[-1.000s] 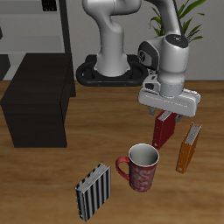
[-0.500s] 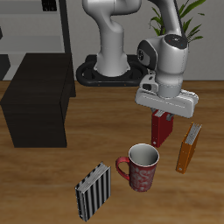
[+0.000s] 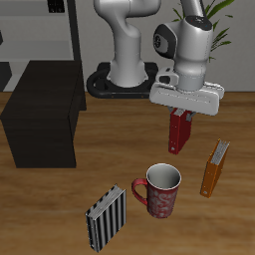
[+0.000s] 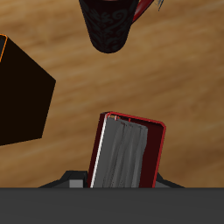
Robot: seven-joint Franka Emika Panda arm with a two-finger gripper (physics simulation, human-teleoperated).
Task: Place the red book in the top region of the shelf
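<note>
The low matte-black box-shaped shelf (image 3: 45,115) sits at nine o'clock. The two-finger gripper (image 3: 180,114), clamped on the thin dark-red hardcover book (image 3: 178,132), has just lifted it clear of the table, so carrying across can begin.

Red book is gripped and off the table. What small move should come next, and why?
Probably keep lifting a bit, then carry it sideways toward the shelf. The hand holds the red book upright, clear of the mug, but its lower edge still looks well below the shelf's flat top.
</note>
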